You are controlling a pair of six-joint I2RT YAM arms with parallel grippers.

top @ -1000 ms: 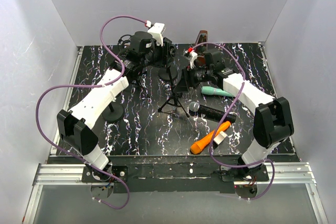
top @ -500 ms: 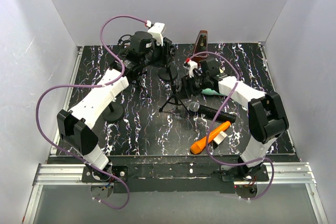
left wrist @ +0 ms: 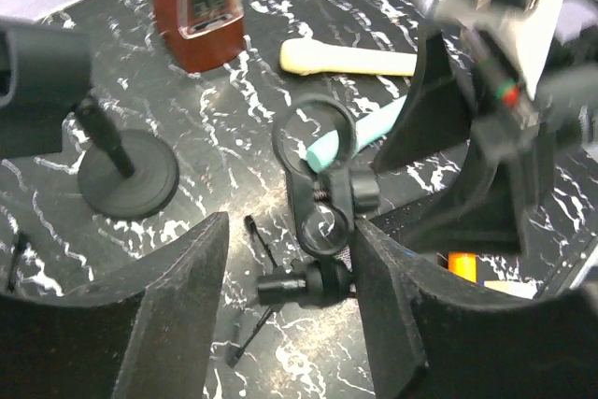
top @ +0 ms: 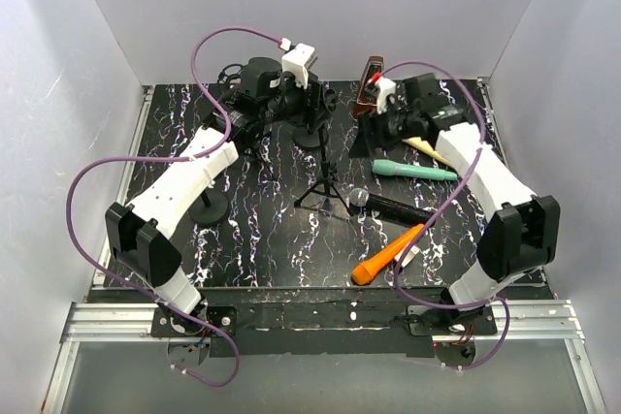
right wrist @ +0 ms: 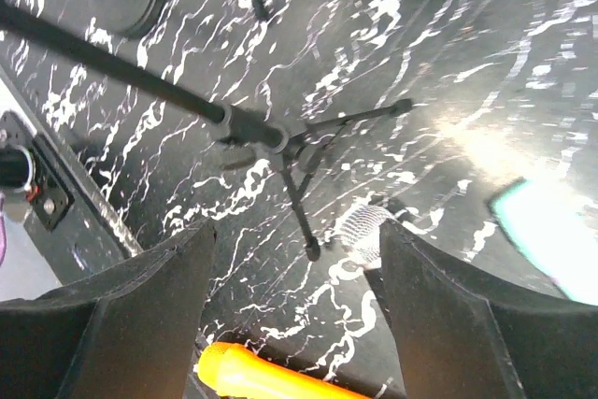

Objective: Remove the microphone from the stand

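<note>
A black tripod stand (top: 325,181) stands mid-table. Its clip ring (left wrist: 316,135) is empty. A black microphone (top: 393,207) with a silver grille lies on the table just right of the stand's legs; its grille shows in the right wrist view (right wrist: 360,229). My left gripper (top: 320,109) is open around the top of the stand. The clamp joint (left wrist: 322,221) sits between the fingers, against the right one. My right gripper (top: 374,128) is open and empty, raised behind and right of the stand (right wrist: 252,125).
A teal microphone (top: 412,172), an orange microphone (top: 388,254) and a cream handle (top: 427,147) lie on the right. A brown metronome (top: 372,84) stands at the back. Round stand bases sit at the left (top: 209,206) and at the back centre (top: 310,135).
My right gripper has risen and moved back and to the right, away from the stand, uncovering the teal microphone. My left gripper has shifted slightly right at the top of the stand.
</note>
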